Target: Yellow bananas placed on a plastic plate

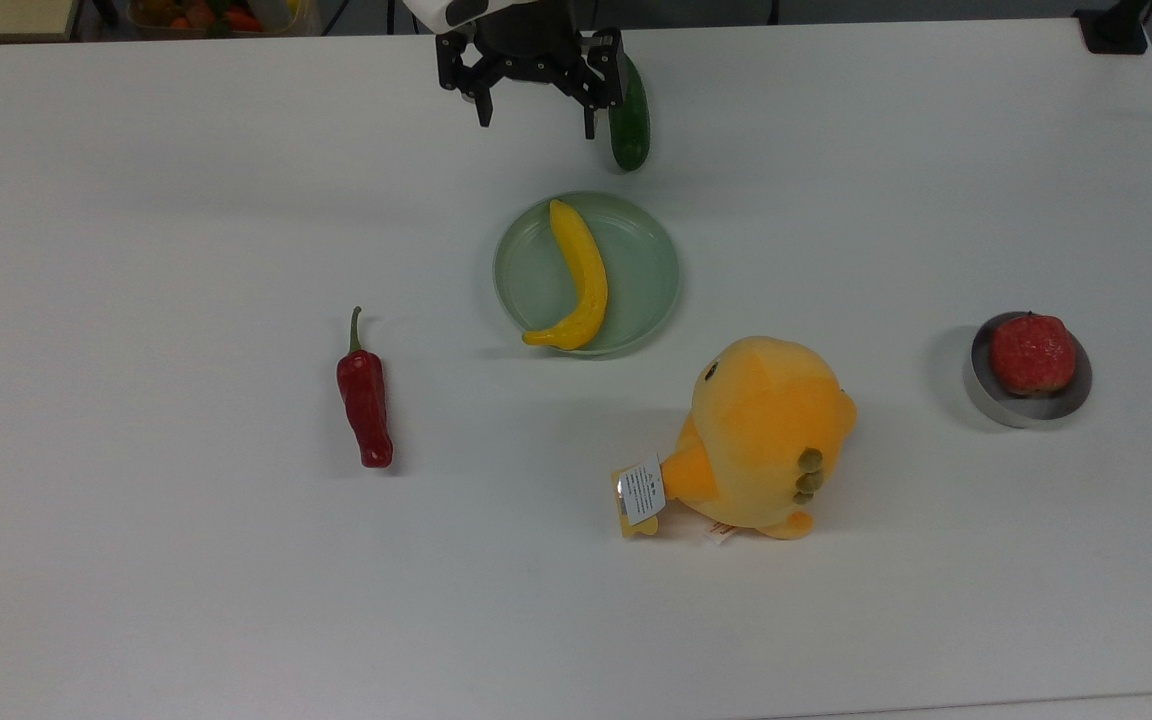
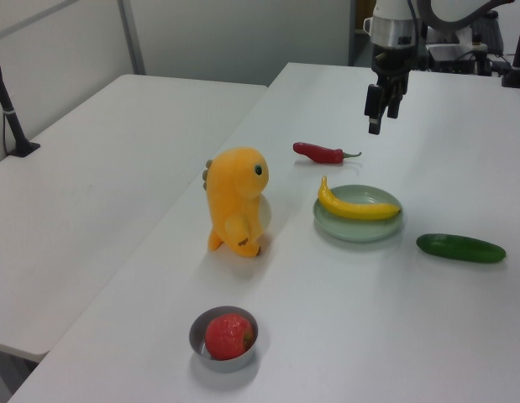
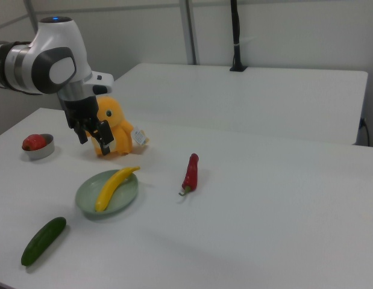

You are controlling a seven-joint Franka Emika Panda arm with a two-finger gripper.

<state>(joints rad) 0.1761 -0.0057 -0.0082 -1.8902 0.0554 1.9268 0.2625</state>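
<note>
The desk (image 1: 136, 560) is seen from almost straight overhead in the top view, with the arm's side at the upper edge and nearly the whole surface taken in. In the left view the desk (image 2: 461, 336) is looked along obliquely from a raised point past the end where the small grey dish (image 2: 223, 337) stands near the lens, the arm being far. In the right view the same desk (image 3: 282, 229) is faced from the opposite end, raised and oblique, with the cucumber (image 3: 43, 241) nearest. The plate (image 1: 651, 270) (image 2: 358, 228) (image 3: 84, 195) and the plush chick (image 1: 766, 435) (image 2: 234, 201) (image 3: 117, 129) are shared by all three views.
</note>
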